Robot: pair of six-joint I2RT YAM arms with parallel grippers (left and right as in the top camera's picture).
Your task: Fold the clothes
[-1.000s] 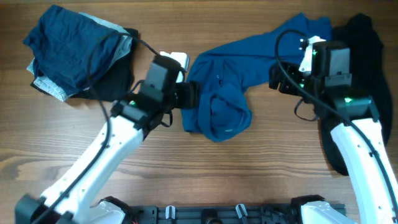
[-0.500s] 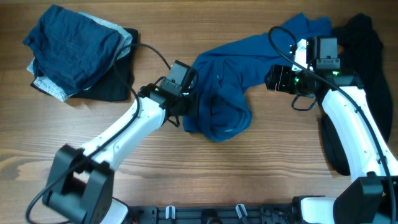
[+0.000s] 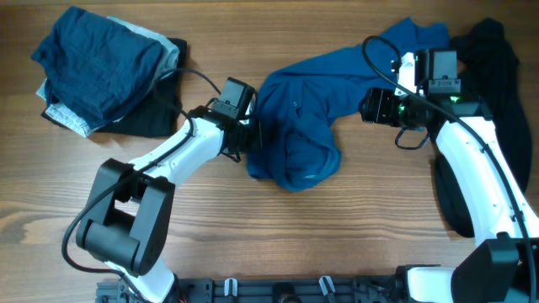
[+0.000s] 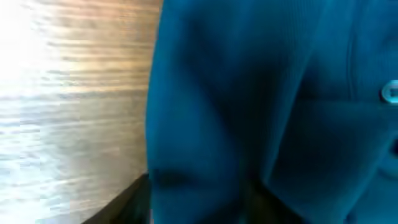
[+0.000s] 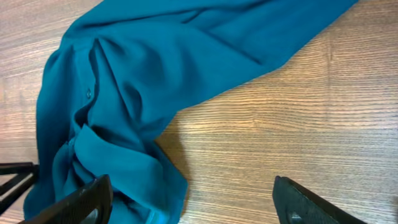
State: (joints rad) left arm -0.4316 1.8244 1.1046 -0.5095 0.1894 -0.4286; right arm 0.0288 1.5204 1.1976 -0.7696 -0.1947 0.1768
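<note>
- Crumpled at the middle of the table (image 3: pixel 337 236): blue shirt (image 3: pixel 303 109), one sleeve stretched toward the far right. Same heap, same spot as a second ago.
- At its left edge: left gripper (image 3: pixel 253 135), pushed against the fabric. Wrist view blurred blue cloth (image 4: pixel 249 93) and some bare table; fingers partly open, not clenched on it.
- Left arm folded differently than a second ago, elbow now low over the near-left.
- By the sleeve: right gripper (image 3: pixel 370 105), fingers (image 5: pixel 93 199) spread wide, gripping nothing. Unmoved over the last half second.
- Far left, navy garment pile (image 3: pixel 101 71); far right, black garment (image 3: pixel 493 46). Both as before.
</note>
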